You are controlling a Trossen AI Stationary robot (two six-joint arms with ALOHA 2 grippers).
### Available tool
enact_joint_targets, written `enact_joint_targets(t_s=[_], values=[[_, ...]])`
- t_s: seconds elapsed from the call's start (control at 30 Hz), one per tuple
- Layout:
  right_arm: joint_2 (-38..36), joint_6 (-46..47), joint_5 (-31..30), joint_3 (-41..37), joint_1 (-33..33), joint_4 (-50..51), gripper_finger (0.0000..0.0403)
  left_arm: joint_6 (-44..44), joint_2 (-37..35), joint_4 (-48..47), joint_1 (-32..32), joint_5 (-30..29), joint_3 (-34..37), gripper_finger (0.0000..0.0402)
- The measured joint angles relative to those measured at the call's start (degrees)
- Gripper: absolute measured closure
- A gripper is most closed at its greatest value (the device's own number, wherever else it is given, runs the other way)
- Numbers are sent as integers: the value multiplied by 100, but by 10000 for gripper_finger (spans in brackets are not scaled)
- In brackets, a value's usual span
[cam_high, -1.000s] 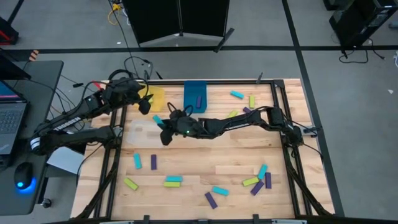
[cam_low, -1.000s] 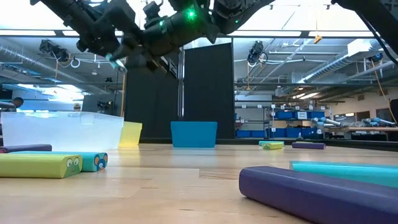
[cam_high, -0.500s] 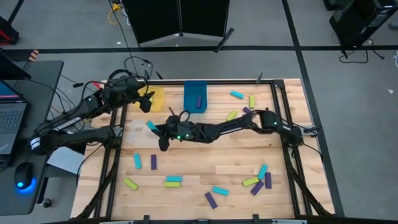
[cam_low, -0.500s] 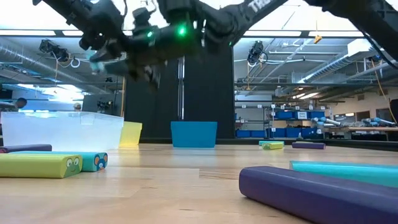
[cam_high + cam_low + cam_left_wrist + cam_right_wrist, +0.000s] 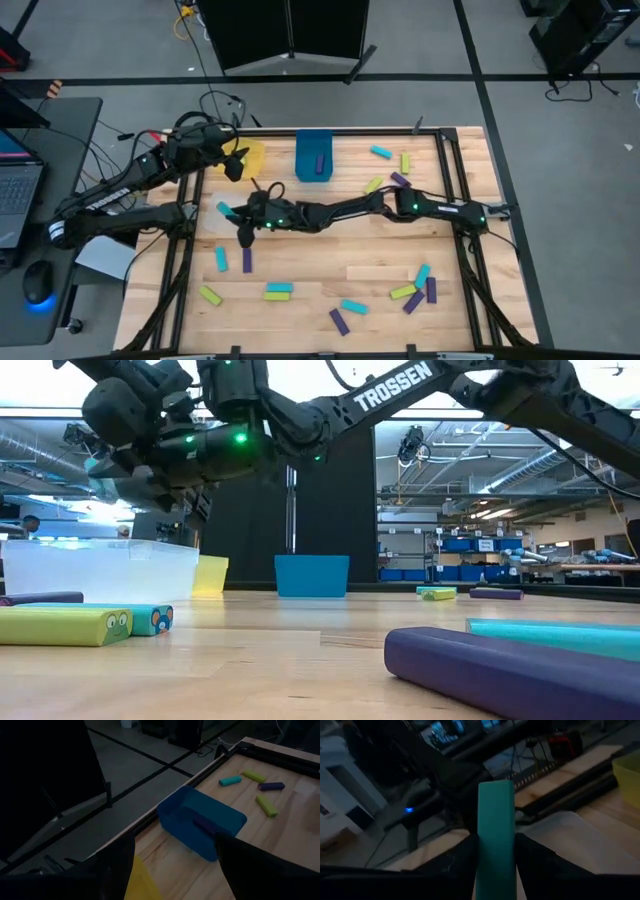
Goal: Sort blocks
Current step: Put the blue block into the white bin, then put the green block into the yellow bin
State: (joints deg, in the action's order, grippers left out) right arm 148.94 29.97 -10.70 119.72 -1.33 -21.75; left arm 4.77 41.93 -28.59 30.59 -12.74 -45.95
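R end effector [image 5: 238, 222] has swung left over clear bin [image 5: 225, 212], teal block [image 5: 495, 835] gripped btwn its fingers.

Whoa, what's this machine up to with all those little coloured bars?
It is sorting small flat coloured blocks into bins. The right arm reaches across the wooden table, its right tool holding a teal-cyan block between its fingers above the clear plastic bin. The left tool hangs open by the yellow bin. One purple block lies in the blue bin; many blocks remain scattered.
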Motion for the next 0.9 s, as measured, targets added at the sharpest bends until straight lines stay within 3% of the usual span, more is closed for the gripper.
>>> enact_joint_targets(t_s=[0.37,0.67,0.8,0.9], values=[[-90,-307,312,-4,105,258,143,-43,0,-209,0,-1,0,117],[-1099,-2022,-574,-47,-97,1297,142,11,-53,-214,0,-1,0,117],[-1631,-2158,-716,-965,-69,1090,147,139,-95,-139,0,8,0,117],[-2290,-2196,-1077,-2293,-89,-21,149,145,-103,-134,0,19,0,117]])
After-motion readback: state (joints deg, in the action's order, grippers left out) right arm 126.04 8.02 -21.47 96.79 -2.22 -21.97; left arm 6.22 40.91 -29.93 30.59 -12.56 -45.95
